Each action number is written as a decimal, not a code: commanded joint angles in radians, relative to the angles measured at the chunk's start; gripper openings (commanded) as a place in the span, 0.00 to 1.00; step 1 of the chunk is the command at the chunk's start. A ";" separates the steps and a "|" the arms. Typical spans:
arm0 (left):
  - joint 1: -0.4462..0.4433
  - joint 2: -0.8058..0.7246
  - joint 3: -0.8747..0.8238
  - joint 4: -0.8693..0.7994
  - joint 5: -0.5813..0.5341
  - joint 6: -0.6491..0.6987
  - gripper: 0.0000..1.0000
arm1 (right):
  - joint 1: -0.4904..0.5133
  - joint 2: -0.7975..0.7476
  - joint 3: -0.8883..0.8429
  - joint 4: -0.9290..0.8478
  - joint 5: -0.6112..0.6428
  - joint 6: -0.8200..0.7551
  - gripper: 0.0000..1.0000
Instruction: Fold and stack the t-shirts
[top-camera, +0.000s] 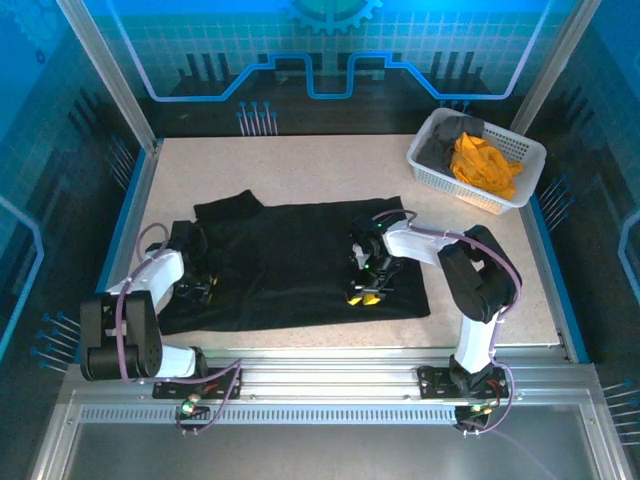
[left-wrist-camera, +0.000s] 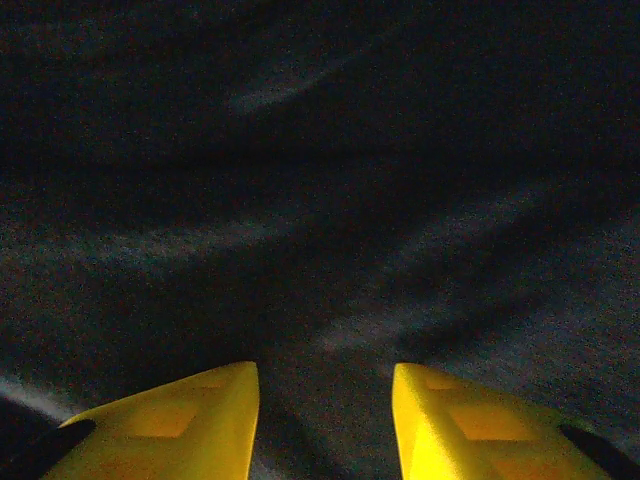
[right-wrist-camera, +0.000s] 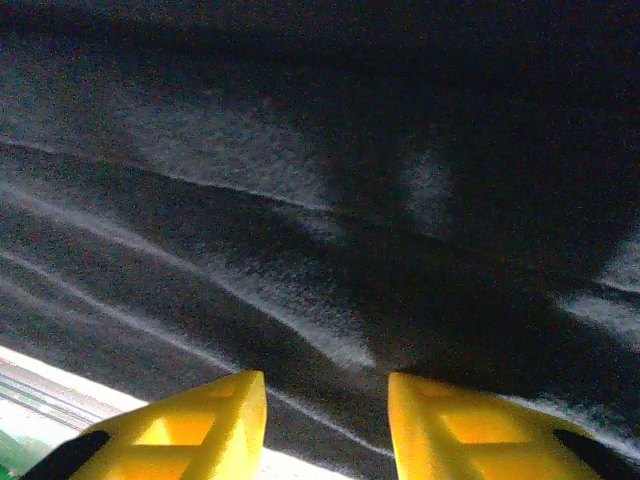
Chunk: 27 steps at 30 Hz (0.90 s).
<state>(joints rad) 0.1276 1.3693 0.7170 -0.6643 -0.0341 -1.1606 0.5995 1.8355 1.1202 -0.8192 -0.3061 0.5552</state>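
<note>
The large black t-shirt (top-camera: 300, 260) lies spread flat across the middle of the table. My left gripper (top-camera: 203, 287) sits over its left side, and in the left wrist view the gripper (left-wrist-camera: 325, 400) stands open just above dark cloth (left-wrist-camera: 320, 200). My right gripper (top-camera: 365, 295) hangs over the shirt's near right part; its yellow fingers (right-wrist-camera: 200, 420) stand apart above wrinkled black cloth (right-wrist-camera: 300, 220), close to the hem. The orange-yellow t-shirt (top-camera: 484, 165) and the dark grey t-shirt (top-camera: 447, 138) lie bunched in the basket.
A white lattice basket (top-camera: 430, 172) stands at the back right of the table. Bare beige tabletop (top-camera: 300, 165) lies behind the black shirt and to its right. Blue side rails (top-camera: 555, 260) and metal frame posts border the work area.
</note>
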 joint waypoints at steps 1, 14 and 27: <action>-0.003 -0.017 0.168 -0.050 -0.060 0.106 0.45 | -0.018 -0.101 0.016 0.043 0.004 0.005 0.45; 0.134 0.514 0.810 0.012 0.029 0.396 0.66 | -0.276 -0.021 0.429 0.089 -0.039 -0.055 0.53; 0.129 0.764 0.941 -0.024 0.052 0.577 0.61 | -0.360 0.149 0.588 0.031 -0.034 -0.051 0.53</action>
<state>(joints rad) 0.2642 2.1258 1.6672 -0.6613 -0.0128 -0.6399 0.2481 1.9614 1.6588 -0.7544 -0.3222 0.5152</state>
